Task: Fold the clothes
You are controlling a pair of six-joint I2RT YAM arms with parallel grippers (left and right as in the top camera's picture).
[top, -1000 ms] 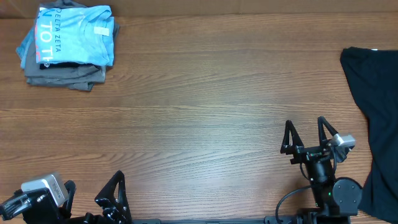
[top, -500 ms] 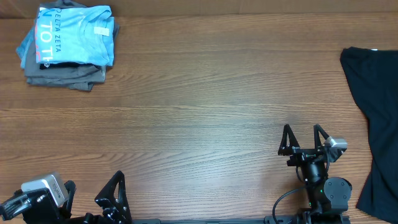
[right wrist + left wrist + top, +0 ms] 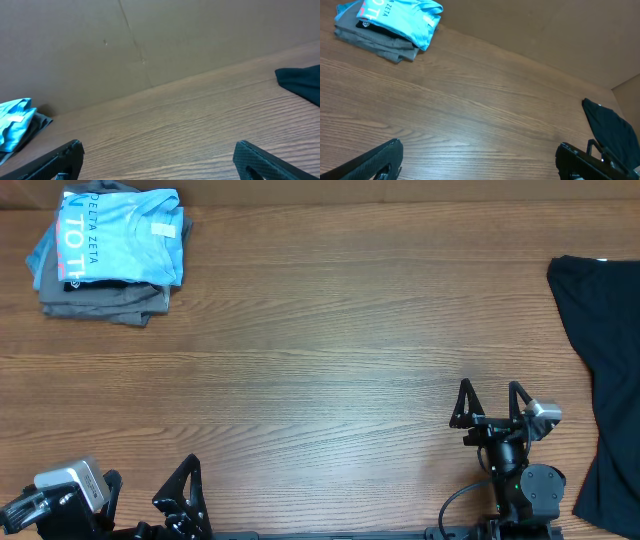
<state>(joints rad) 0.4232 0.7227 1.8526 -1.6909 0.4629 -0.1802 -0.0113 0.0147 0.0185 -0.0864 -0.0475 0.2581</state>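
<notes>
Light blue T-shirt (image 3: 120,235) lies folded at the far left corner of the wooden table (image 3: 320,350), topmost on a small stack. Dark blue lettering "DELTA ZETA" runs along its left side, with a small pale patch near its right edge.

Under it: grey garments (image 3: 105,305), also folded, with edges showing below and to the left of the blue. A thin dark layer shows between blue and grey at the left edge; what it is cannot be told.

Black shirt (image 3: 600,370) lies spread loose at the right edge of the table, partly out of the overhead view and well apart from the stack.

Left gripper (image 3: 148,498) is at the near edge, bottom left corner. Its fingers are spread wide with nothing between them. The left wrist view shows only bare wood between the two fingertips, with the stack far off at upper left.

Right gripper (image 3: 489,395) is at the near edge, right of centre, tips pointing toward the far side. Its fingers are spread wide and hold nothing. It sits near the black shirt's left edge without touching it.

Brown board wall (image 3: 150,40) stands behind the table's far edge; the blue shirt shows at far left in the right wrist view
</notes>
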